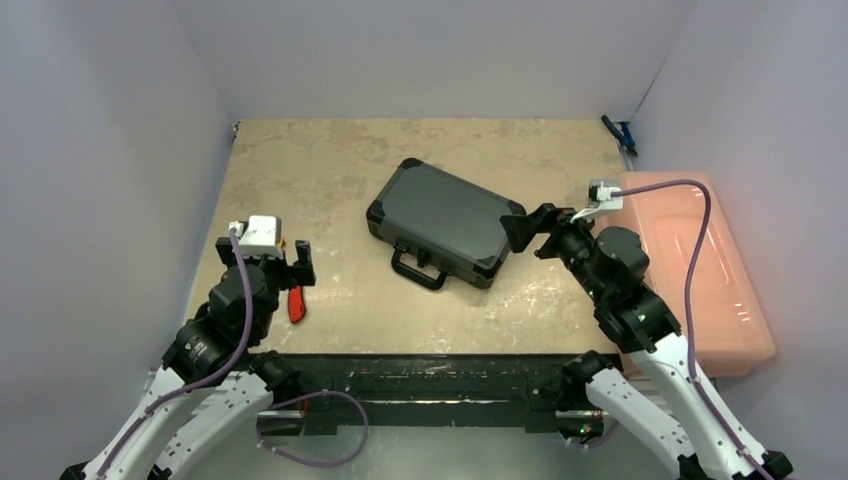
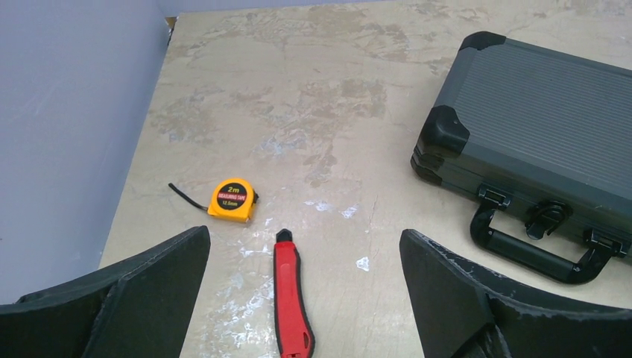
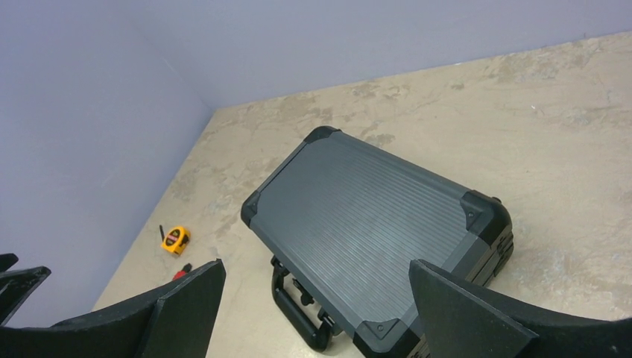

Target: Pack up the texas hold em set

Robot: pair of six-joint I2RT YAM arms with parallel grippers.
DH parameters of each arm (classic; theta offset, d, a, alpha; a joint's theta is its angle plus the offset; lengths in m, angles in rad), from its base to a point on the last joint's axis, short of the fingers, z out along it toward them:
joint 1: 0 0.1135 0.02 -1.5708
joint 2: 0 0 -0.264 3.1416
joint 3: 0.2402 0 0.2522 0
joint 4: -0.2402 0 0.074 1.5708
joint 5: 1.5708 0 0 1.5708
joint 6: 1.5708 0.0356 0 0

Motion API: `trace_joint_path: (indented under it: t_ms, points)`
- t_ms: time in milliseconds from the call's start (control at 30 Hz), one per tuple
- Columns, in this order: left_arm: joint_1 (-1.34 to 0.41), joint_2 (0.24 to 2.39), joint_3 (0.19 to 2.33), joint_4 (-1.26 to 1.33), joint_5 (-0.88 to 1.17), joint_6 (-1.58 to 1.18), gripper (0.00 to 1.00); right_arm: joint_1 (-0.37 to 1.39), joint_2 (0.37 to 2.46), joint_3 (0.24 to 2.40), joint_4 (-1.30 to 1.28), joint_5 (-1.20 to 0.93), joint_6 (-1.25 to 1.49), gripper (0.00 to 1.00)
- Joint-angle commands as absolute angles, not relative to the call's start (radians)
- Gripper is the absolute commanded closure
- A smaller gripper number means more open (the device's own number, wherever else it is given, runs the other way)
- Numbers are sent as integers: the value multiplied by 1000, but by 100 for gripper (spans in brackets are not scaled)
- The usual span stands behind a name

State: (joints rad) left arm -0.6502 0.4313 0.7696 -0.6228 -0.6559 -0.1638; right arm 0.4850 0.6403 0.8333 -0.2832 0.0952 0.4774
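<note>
**Left gripper (image 2: pixel 304 237) and right gripper (image 3: pixel 317 265) held wide beside shut briefcase (image 1: pixel 445 220)**

Both sets of fingers are seen spread apart, with nothing held. A red-handled knife (image 2: pixel 292 298) and a yellow tape measure (image 2: pixel 233 200) are pictured below the left gripper, near the left edge of the table (image 1: pixel 320 170). The black briefcase is laid flat and closed at the table's middle, handle turned toward the arms. The right gripper is stationed just beside its right corner, with a pink bin (image 1: pixel 700 270) to the right.
</note>
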Motion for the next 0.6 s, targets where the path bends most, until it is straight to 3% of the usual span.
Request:
trace_joint_path:
  t_ms: [0, 567]
  points:
    - [-647, 404, 753, -582, -663, -138, 0, 484, 633, 814, -234, 114, 497, 1]
    - [-646, 364, 746, -570, -651, -131, 0, 483, 661, 862, -216, 39, 453, 1]
